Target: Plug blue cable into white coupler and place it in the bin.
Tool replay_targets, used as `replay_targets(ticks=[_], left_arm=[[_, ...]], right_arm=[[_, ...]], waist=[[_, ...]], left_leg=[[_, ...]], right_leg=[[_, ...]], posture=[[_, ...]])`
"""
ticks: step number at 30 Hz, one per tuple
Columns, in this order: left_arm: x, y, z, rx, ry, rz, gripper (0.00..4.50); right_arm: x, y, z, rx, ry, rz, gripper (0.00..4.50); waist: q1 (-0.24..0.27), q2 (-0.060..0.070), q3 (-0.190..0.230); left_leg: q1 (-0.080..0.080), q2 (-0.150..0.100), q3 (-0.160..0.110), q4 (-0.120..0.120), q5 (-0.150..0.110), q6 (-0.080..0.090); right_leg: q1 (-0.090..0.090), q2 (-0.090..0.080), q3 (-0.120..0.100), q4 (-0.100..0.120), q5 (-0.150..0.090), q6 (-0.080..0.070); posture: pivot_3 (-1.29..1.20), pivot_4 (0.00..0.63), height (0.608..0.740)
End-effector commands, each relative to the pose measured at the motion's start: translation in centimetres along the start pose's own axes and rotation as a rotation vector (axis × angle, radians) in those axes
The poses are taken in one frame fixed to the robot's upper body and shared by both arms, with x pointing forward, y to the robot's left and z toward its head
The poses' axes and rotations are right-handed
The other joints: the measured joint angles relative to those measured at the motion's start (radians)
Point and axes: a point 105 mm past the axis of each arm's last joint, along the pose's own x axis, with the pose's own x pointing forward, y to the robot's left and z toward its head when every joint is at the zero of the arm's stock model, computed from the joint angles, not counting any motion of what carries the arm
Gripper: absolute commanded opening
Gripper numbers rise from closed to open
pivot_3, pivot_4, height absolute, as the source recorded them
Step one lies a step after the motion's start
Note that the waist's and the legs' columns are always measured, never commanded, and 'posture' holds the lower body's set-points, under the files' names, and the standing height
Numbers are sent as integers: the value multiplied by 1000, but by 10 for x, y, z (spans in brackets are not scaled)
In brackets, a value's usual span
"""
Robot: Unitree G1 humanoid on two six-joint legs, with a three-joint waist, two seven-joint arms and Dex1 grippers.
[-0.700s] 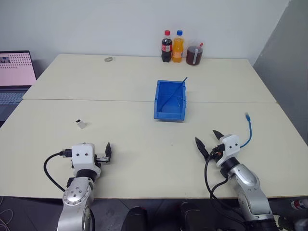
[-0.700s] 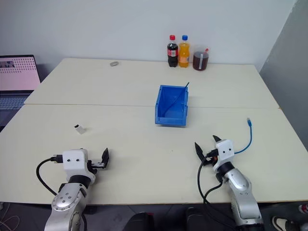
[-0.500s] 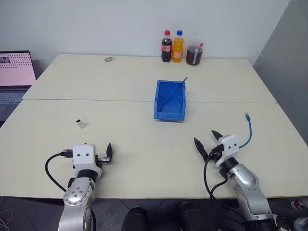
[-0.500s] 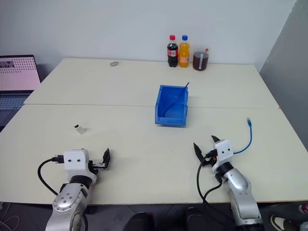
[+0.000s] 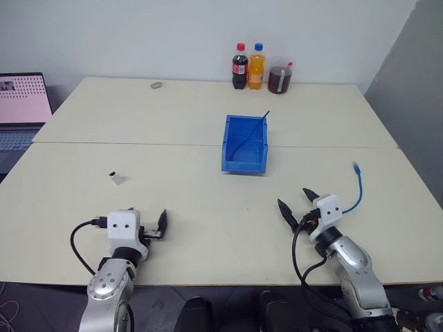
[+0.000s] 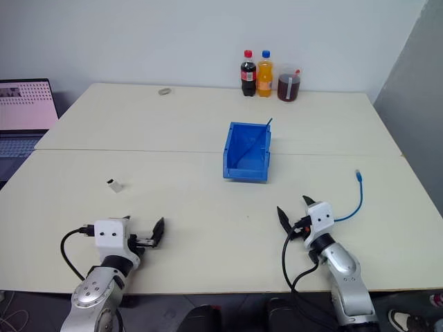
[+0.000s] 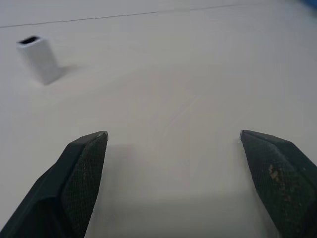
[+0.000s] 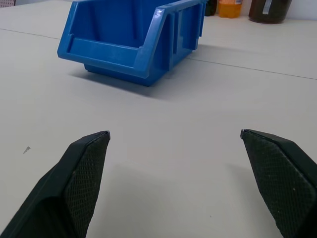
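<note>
While both grippers hover low over the near edge of the table (image 5: 208,138), neither holds anything: the left gripper (image 5: 160,225) has its jaws spread wide and empty, and the right gripper (image 5: 295,204) likewise has its jaws well apart. The blue cable (image 5: 357,188) lies on the table just beyond and to the right of the right gripper, its long axis running roughly away from the robot in a gentle curve, with the small plug end farthest from the robot. It looks thin, light and limp, so it will likely sag and swing if lifted mid-length; a hold close behind the plug would best keep the tip steerable. The white coupler (image 7: 39,59) stands on the table well beyond the left gripper and somewhat to its left, its dark open end facing up and slightly tilted. It appears rigid, light and easily tipped; gripping across its flat sides seems safest. The bin (image 5: 243,144) sits near mid-table, its lower lip facing the robot, with a darker thin cable (image 5: 250,131) leaning inside.
</note>
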Motion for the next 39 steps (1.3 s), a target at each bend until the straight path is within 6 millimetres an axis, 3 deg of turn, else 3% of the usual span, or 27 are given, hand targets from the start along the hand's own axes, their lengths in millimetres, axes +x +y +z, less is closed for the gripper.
replay_targets(ticks=[1, 4, 8, 11, 15, 20, 26, 29, 39], left_arm=[[3, -41, 37, 108, -98, -338, 4500], [4, -61, 53, 152, -108, -529, 4500], [9, -92, 82, 184, -135, -787, 4500], [7, -117, 98, 253, -124, -998, 4500], [4, -131, 102, 297, -90, -1130, 4500], [3, -141, 100, 338, -71, -1225, 4500], [9, -143, 99, 361, -93, -1227, 4500], [10, -144, 99, 367, -100, -1227, 4500], [11, -145, 99, 374, -105, -1217, 4500]], right_arm=[[-10, -13, 32, -62, -96, -48, 4494], [-21, -28, 42, -80, -112, -105, 4494], [-31, -79, 52, -50, -88, -298, 4494], [-29, -130, 45, -46, 51, -449, 4494], [-28, -165, 26, 20, 247, -500, 4494], [-26, -192, 7, 95, 375, -536, 4494], [-7, -195, -3, 130, 450, -442, 4494], [-1, -195, -7, 161, 497, -416, 3945], [-2, -198, -18, 173, 582, -373, 1283]], waist=[[2, 0, 0], [5, 1, 1], [3, 1, 1], [-7, 2, 2], [-7, 5, 2], [-7, 5, 3], [-18, 6, 3], [-23, 5, 3], [-25, 3, 2]], left_leg=[[0, 0, -1, 0, 0, 0], [0, 0, 0, 0, 0, 0], [0, -1, 1, 1, 0, 0], [1, -1, 3, 0, 0, 0], [0, -3, 3, 0, 0, 0], [-2, -3, 2, -1, 0, 1], [-1, -3, 3, 0, 0, 1], [-1, -3, 3, 0, 0, 1], [0, -3, 2, 1, 0, 1]], right_leg=[[0, 0, 0, 0, 0, 0], [0, 0, -1, 0, 0, -1], [0, 1, -1, 0, 0, 1], [0, 2, 0, 0, 1, 1], [-1, 3, 0, 0, 1, 1], [-2, 4, 1, 0, -1, 0], [-2, 4, 1, 0, -1, 1], [-1, 4, 1, 0, 0, 2], [0, 4, 1, -1, 0, 2]], posture=[[0, 150, 740], [0, 150, 740], [0, 150, 740], [0, 150, 740], [0, 150, 740], [0, 150, 740], [0, 150, 740], [0, 150, 740], [0, 150, 740]])
